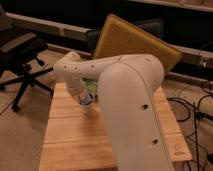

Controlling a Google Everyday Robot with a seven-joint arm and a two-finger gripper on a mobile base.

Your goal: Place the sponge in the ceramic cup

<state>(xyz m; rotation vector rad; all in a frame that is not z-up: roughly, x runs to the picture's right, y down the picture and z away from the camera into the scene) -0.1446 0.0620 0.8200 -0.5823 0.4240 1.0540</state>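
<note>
Count: one arm, its one gripper low over the one desk, left-centre; one sponge at it; one chair; one tan board.

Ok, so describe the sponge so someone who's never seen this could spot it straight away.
Find the wooden table, then follow the big white robot arm bending over it down to the gripper, low over the table's left half. The sponge is the small light-blue patch at the gripper, the only blue thing against white arm and pale wood.
</note>
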